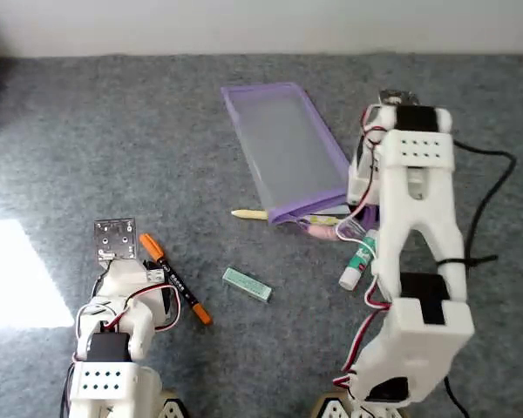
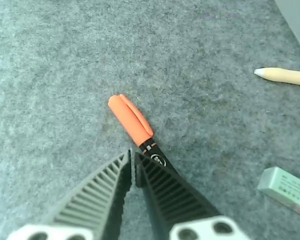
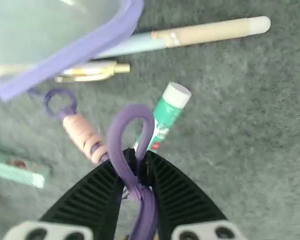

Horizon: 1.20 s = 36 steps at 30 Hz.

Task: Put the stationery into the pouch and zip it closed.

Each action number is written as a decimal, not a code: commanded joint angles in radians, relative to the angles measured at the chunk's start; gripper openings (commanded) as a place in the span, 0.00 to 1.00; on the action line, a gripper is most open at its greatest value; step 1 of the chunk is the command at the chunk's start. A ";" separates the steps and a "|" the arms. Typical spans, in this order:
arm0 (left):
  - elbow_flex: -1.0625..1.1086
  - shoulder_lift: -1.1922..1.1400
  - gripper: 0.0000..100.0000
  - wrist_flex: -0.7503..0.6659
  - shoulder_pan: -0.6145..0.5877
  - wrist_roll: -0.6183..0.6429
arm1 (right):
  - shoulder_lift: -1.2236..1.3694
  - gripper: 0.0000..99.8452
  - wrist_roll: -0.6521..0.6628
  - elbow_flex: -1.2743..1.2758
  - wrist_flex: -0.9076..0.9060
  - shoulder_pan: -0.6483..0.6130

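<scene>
While the right tool clamps the loop (purple), the marker lies loose

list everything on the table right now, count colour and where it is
pouch: 1, purple with clear face, far centre
loop strap: 1, purple, off the pouch's near end
pen: 1, cream and pale blue, at the pouch's near edge
gold-clip pen: 1, gold, beside that edge
charm: 1, pink, ribbed, beside the strap
glue stick: 1, green and white, near the right arm
eraser: 1, pale green, centre
marker: 1, orange cap, black barrel, near left
table: 1, grey
left gripper: shut, over the marker's barrel
right gripper: shut on the loop strap
</scene>
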<state>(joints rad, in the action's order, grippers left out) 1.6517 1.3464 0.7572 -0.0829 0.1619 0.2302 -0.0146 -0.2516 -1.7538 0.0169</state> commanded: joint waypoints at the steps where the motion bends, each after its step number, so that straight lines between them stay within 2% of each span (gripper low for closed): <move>1: -0.005 0.012 0.01 -0.025 0.002 -0.012 | -0.125 0.16 0.063 0.054 -0.042 0.016; 7: -0.005 0.012 0.01 -0.025 0.002 -0.012 | -0.254 0.44 0.066 0.121 -0.042 0.047; 10: -0.005 0.012 0.01 -0.025 0.002 -0.012 | -0.309 0.49 0.143 0.141 -0.041 0.042; 14: -0.005 0.012 0.01 -0.025 0.002 -0.012 | -0.323 0.47 0.345 0.157 -0.039 -0.019; 19: -0.005 0.012 0.01 -0.025 0.002 -0.012 | -0.237 0.34 0.592 0.229 0.004 -0.131; 22: -0.005 0.012 0.01 -0.025 0.002 -0.012 | -0.143 0.26 0.683 0.227 0.053 -0.179; 26: -0.005 0.012 0.01 -0.025 0.002 -0.012 | -0.030 0.20 0.700 0.227 0.099 -0.245; 30: -0.005 0.012 0.01 -0.025 0.002 -0.012 | 0.038 0.22 0.695 0.226 0.142 -0.283; 36: -0.005 0.012 0.01 -0.025 0.002 -0.012 | 0.061 0.24 0.695 0.226 0.199 -0.272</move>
<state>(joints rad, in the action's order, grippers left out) 1.6517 1.3464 0.7572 -0.0829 0.1619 0.2992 0.6697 -0.0215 -1.5727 -0.2578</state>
